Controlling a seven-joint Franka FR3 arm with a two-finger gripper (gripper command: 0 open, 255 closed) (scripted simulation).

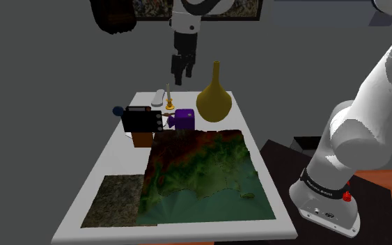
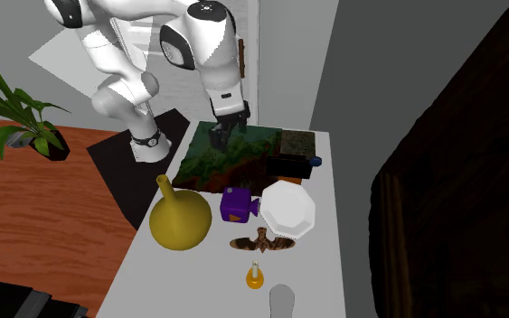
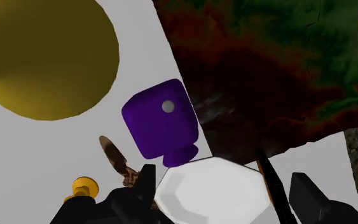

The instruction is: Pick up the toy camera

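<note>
The toy camera (image 1: pixel 184 118) is a small purple cube with a short round lens; it sits on the white table (image 1: pixel 111 167) between a yellow vase and a relief map. It also appears in the second exterior view (image 2: pixel 237 205) and in the wrist view (image 3: pixel 160 121). My gripper (image 1: pixel 181 69) hangs in the air above the table's far end, over the camera and well apart from it. Its black fingers (image 3: pixel 142 184) stand apart, open, with nothing held. From the wrist, the camera lies just ahead of the fingertips.
A yellow long-necked vase (image 1: pixel 214 97) stands beside the camera. A white octagonal object (image 2: pixel 287 208) and a black box (image 1: pixel 143 120) lie on its other side. A green-brown relief map (image 1: pixel 201 167) covers the near table. A small yellow candle holder and a brown winged figure (image 2: pixel 261 242) sit nearby.
</note>
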